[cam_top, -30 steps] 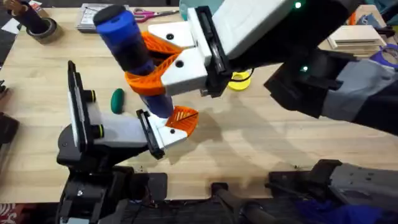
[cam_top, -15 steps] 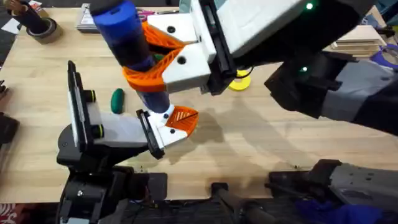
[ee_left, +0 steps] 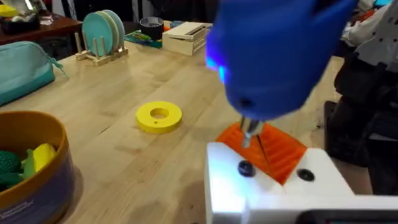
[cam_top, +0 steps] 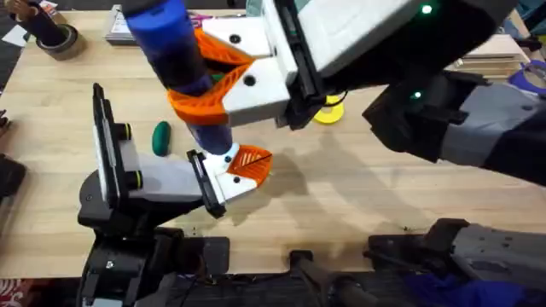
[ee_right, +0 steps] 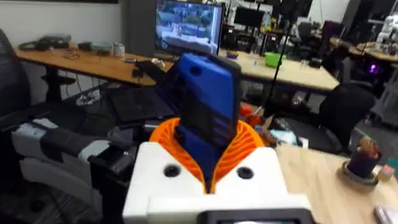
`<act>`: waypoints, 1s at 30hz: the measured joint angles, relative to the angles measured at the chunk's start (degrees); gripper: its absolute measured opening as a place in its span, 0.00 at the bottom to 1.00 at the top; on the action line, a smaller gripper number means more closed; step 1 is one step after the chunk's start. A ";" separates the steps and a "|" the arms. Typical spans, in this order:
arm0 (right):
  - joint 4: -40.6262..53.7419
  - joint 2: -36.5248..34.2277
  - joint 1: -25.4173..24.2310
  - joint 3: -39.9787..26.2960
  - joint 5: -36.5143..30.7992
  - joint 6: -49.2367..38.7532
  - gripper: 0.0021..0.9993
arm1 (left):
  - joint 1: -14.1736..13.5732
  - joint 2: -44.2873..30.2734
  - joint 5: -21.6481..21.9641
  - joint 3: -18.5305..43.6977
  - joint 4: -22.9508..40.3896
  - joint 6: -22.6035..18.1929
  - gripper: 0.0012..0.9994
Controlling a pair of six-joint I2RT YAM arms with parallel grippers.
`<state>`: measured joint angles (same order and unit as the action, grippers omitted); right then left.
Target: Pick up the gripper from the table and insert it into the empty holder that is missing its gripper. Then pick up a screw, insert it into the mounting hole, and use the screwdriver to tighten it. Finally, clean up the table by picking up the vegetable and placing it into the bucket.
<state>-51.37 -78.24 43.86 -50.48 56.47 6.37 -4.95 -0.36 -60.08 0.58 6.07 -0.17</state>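
right gripper (cam_top: 200,81) clamping the screwdriver (cam_top: 171,51) over the holder (cam_top: 223,181)

its orange fingers (ee_right: 239,149) are squeezing the blue body upright, the metal tip (ee_left: 249,132) resting on the holder's screw beside the orange gripper (cam_top: 252,162). the left fingers are shut. the vegetable (cam_top: 160,138) is lying nearby.

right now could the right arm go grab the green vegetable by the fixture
Probably not yet. The right gripper is shut on the screwdriver, whose tip sits at the holder. The vegetable lies bare on the table just beyond it, so the path looks free once the tool is put down.
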 joint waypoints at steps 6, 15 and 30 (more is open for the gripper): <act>-2.40 0.00 -0.26 -0.27 0.27 3.37 0.02 | 0.00 0.00 -0.01 0.00 0.00 0.00 0.01; 6.85 -0.02 -1.62 -8.92 2.01 4.69 0.02 | 0.00 0.00 0.05 0.00 0.00 -0.02 0.01; 9.24 -0.04 -1.14 -6.48 2.51 0.48 0.02 | 0.00 0.00 0.07 0.00 0.00 0.00 0.01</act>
<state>-42.13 -78.28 42.72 -56.96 58.98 6.85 -4.95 -0.36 -60.01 0.58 6.07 -0.16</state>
